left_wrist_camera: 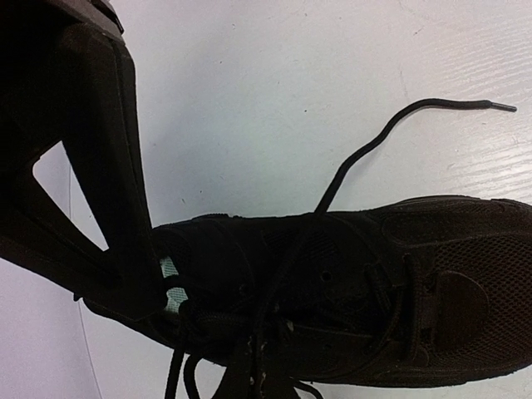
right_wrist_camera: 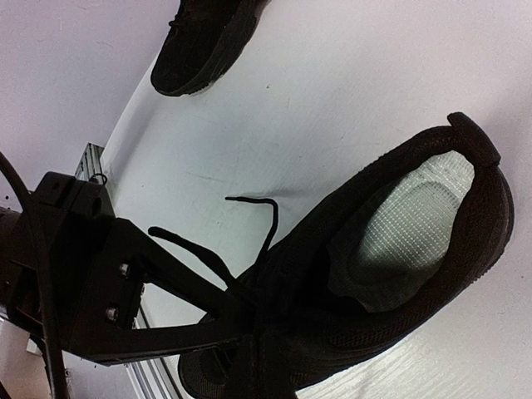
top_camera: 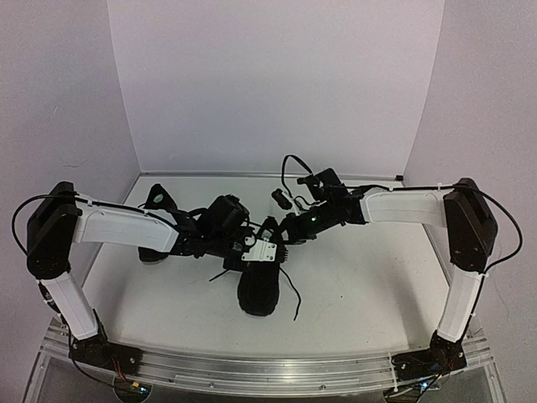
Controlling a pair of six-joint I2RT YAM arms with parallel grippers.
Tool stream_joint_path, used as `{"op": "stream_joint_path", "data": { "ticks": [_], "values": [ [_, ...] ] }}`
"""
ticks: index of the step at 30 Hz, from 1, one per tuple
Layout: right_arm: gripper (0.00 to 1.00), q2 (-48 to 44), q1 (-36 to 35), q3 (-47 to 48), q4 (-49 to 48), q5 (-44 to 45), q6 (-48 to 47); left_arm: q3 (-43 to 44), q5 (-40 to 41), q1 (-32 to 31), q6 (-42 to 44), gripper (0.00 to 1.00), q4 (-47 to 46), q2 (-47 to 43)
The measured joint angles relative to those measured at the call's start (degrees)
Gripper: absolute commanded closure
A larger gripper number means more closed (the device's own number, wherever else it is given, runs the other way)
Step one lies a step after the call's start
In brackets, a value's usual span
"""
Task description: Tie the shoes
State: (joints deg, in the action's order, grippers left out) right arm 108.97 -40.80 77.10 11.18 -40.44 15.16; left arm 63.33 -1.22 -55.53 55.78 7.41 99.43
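Observation:
One black shoe (top_camera: 258, 292) lies at mid-table, toe toward the near edge, and both grippers meet over its laced top. In the left wrist view this shoe (left_wrist_camera: 399, 283) fills the lower half. A loose lace (left_wrist_camera: 366, 154) runs from its tip down over the tongue into my left gripper (left_wrist_camera: 253, 370), which is shut on it. My right gripper (right_wrist_camera: 266, 366) is shut at the lace crossing; a thin lace (right_wrist_camera: 268, 224) leads into it. The shoe's pale insole (right_wrist_camera: 407, 224) shows. The second shoe (right_wrist_camera: 199, 41) lies apart, partly hidden behind the left arm (top_camera: 126, 227).
The table's near metal rail (top_camera: 268, 369) runs along the front. White walls close in the back and sides. A loose lace end (top_camera: 294, 302) trails on the table right of the middle shoe. A small black object (top_camera: 279, 199) sits near the back.

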Motion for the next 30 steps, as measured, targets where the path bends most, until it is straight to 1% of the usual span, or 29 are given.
{"op": "stream_joint_path", "data": {
  "ticks": [11,19,30],
  "values": [
    [1.00,0.00,0.00,0.00,-0.02,-0.13,0.15,-0.08,1.36,-0.04,-1.67,1.00,-1.52,-0.48],
    [1.00,0.00,0.00,0.00,-0.06,-0.13,0.17,-0.07,-0.89,0.07,-1.13,1.00,-1.85,-4.04],
    [1.00,0.00,0.55,-0.72,-0.90,-0.11,0.57,0.11,-0.86,0.07,-1.46,1.00,-0.95,-1.79]
  ]
}}
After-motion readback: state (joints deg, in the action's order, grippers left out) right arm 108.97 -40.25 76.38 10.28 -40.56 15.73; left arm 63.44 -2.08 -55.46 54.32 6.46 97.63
